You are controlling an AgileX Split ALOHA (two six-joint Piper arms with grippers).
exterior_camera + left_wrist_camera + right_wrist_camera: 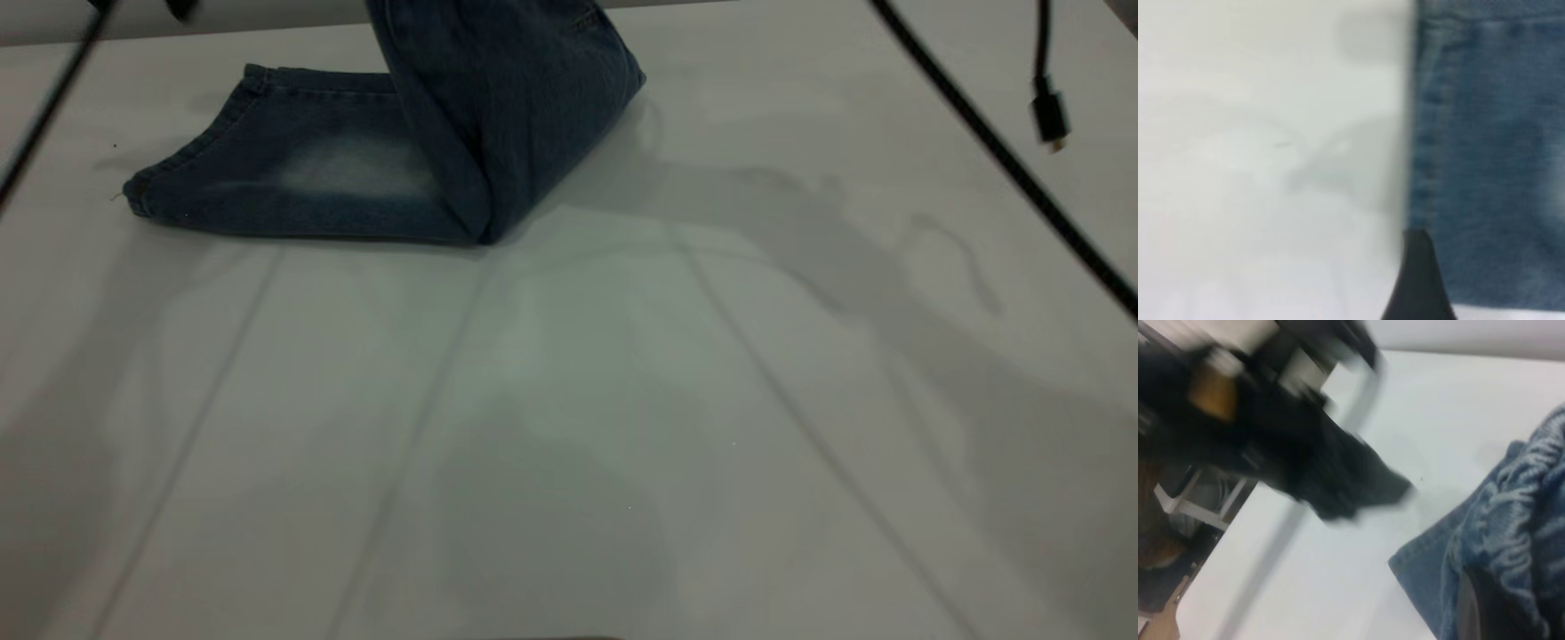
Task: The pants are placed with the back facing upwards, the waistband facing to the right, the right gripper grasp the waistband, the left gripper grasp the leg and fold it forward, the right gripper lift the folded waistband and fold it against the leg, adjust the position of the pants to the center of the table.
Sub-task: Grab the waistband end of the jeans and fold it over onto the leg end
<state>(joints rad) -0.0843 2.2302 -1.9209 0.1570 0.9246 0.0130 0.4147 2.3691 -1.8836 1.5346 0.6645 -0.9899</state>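
Note:
The blue jeans (356, 169) lie at the far side of the white table (569, 400). Their leg part (293, 178) is flat, with the hems toward the left. The waistband end (507, 80) rises in a fold and runs out of the top of the exterior view. In the right wrist view, bunched denim (1511, 520) wraps around my right gripper (1478, 603), which is shut on it above the table. My left gripper (1418, 283) hangs just beside the edge of the denim (1491, 167), over bare table. It also shows as a dark blurred shape (1358, 487) in the right wrist view.
A black cable (996, 142) crosses the right side of the exterior view, and a connector (1051, 116) dangles near it. Another dark cable (44, 116) slants at the far left. Beyond the table's edge stand frames and clutter (1198, 493). The near table surface is bare.

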